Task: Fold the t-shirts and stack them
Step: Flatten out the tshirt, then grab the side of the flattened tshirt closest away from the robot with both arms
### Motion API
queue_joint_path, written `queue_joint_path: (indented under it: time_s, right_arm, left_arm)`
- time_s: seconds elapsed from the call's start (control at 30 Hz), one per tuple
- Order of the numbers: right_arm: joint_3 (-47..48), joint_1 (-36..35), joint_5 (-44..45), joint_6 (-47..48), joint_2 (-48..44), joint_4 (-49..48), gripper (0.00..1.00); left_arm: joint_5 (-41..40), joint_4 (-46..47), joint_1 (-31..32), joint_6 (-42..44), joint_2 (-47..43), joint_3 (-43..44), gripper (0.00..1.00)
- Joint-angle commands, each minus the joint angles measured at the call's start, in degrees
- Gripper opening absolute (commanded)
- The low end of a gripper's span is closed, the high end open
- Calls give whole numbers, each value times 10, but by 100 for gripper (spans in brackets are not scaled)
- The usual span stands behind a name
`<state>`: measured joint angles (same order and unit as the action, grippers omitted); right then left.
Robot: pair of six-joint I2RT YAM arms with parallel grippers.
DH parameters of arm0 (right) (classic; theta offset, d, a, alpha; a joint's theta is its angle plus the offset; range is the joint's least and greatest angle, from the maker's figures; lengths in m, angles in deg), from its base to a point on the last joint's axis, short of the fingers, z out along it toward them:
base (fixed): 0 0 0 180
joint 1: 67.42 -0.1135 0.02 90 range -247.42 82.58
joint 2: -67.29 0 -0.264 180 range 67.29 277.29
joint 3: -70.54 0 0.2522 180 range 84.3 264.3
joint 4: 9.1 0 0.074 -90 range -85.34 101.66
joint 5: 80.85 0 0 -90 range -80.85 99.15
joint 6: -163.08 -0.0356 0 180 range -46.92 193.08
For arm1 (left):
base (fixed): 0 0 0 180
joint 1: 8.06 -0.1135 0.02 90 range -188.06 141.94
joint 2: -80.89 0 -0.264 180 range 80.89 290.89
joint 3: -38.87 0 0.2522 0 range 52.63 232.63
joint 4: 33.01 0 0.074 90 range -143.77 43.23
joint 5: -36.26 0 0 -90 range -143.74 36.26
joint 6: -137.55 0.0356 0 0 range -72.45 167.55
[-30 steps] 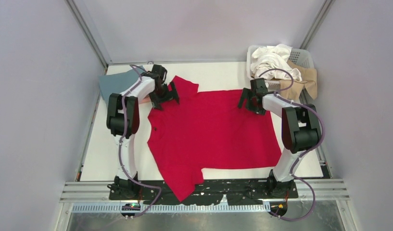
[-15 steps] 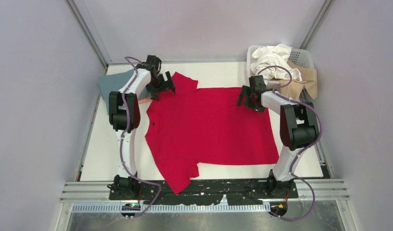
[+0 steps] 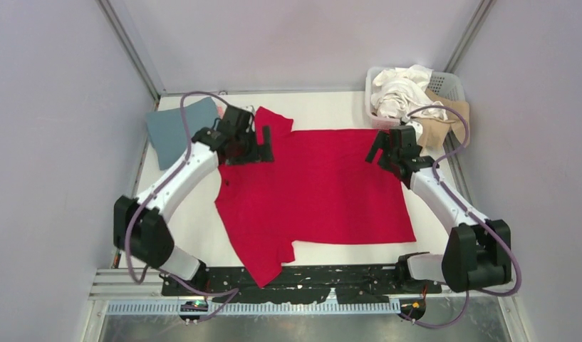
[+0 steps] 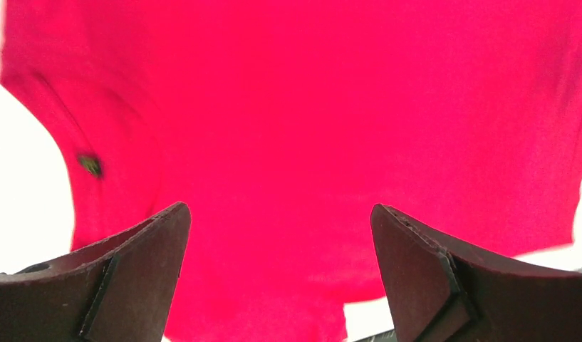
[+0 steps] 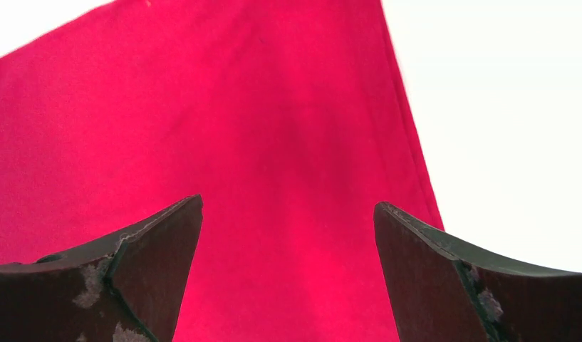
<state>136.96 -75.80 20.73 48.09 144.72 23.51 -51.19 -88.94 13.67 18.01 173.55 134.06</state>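
Observation:
A bright red t-shirt point(image 3: 313, 192) lies spread flat across the white table point(image 3: 167, 228), collar to the left, one sleeve at the far left and one at the near edge. It fills the left wrist view point(image 4: 330, 128) and the right wrist view point(image 5: 224, 121). My left gripper point(image 3: 263, 142) is open and empty above the shirt's far left shoulder. My right gripper point(image 3: 382, 151) is open and empty above the shirt's far right corner. A folded teal-blue t-shirt point(image 3: 175, 128) lies at the far left. White point(image 3: 398, 89) and tan point(image 3: 441, 121) t-shirts are heaped at the far right.
A white slotted basket point(image 3: 450, 82) at the far right corner holds the white and tan shirts. Metal frame posts and grey walls enclose the table. A black base rail point(image 3: 323, 281) runs along the near edge, under the shirt's near sleeve.
Both grippers have lifted above the shirt's far edge. The shirt now lies flat, shifted slightly farther from the arm bases than a second ago.

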Motion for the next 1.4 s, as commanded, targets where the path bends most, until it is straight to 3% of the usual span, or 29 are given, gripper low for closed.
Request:
queue_joint_path:
  time_s: [0.0, 0.3, 0.37, 0.43, 0.6, 0.87, 1.1, 1.2, 1.33, 1.37]
  right_arm:
    - [-64, 2, 40, -38, -59, 29, 95]
    - [-102, 3, 63, -43, -135, 37, 95]
    - [-103, 3, 77, -46, -133, 44, 95]
    - [-101, 3, 81, -46, -132, 53, 95]
    - [-117, 3, 85, -46, -144, 51, 95]
    - [-137, 6, 118, -68, -155, 54, 95]
    - [-162, 24, 121, -93, -215, 66, 95]
    - [-174, 31, 129, -104, -233, 81, 95]
    - [-184, 52, 130, -134, -274, 172, 95]
    - [-188, 56, 115, -134, -283, 187, 95]
  left_arm:
    - [-85, 26, 97, -11, -120, -141, 100]
    - [-118, -17, 311, -121, -325, -363, 100]
    - [-117, -35, 372, -136, -334, -389, 99]
    - [-110, -40, 422, -151, -327, -406, 92]
    - [-99, -37, 508, -191, -298, -419, 87]
    - [-74, -12, 563, -216, -201, -419, 60]
    - [-56, -6, 589, -241, -169, -436, 58]
    - [-48, 4, 590, -244, -155, -438, 42]
    - [-62, -7, 592, -250, -144, -438, 1]
    - [-76, -19, 592, -252, -148, -435, 0]
